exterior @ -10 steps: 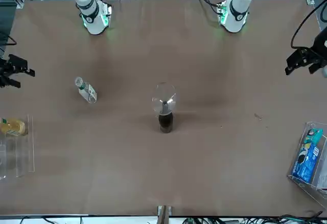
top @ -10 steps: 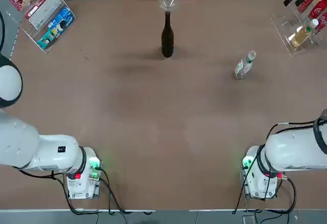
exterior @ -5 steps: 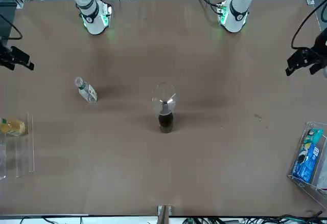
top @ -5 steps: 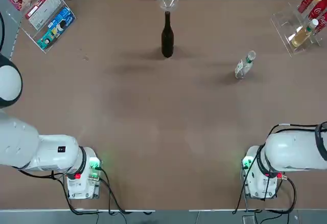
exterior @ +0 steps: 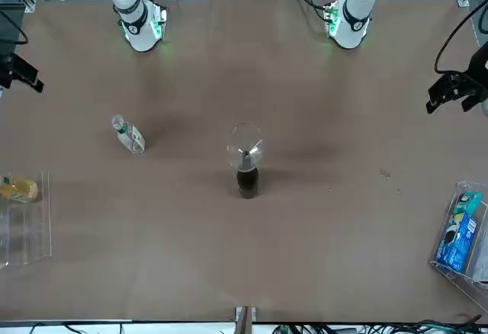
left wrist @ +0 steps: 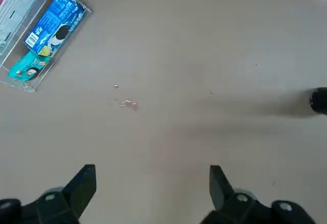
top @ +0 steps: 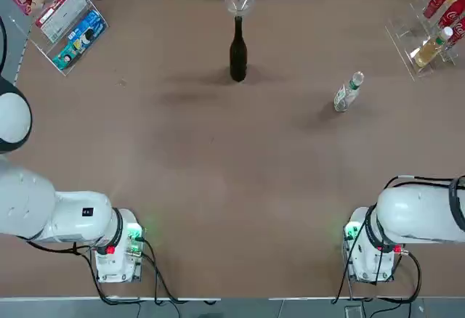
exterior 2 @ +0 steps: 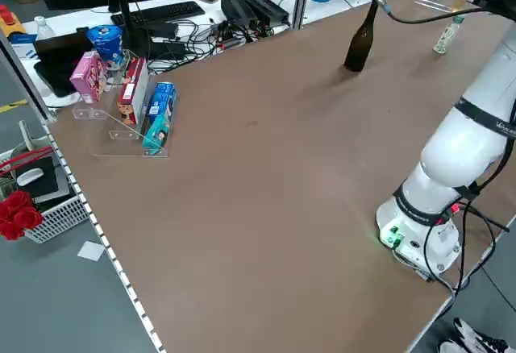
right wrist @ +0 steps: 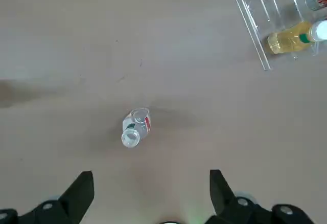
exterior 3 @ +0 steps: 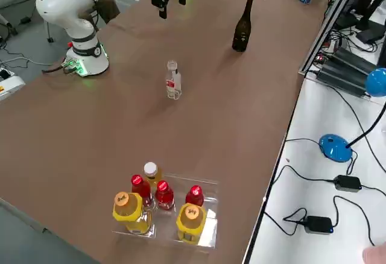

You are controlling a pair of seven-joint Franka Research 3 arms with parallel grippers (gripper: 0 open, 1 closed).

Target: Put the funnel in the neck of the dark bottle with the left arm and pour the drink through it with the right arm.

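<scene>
– Where are the grippers?
– Left gripper [exterior: 448, 105] wide open, left side; right gripper [exterior: 35, 84] wide open, right side
– And the small clear bottle [top: 346, 96]?
– Standing right of centre
– Funnel [top: 240, 0]?
– Farther, in the dark wine bottle's [top: 238, 58] neck

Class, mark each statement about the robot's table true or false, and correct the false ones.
1. The funnel is in the dark bottle's neck. True.
2. The small clear bottle lies on its side in a tray. False: it stands upright on the table, outside the trays.
3. The left gripper's jaws hold the funnel. False: they are open and empty, near the table's left edge.
4. The right gripper, near the table's right edge, has open jaws with nothing between them. True.
5. The dark bottle lies flat. False: it stands upright.
</scene>
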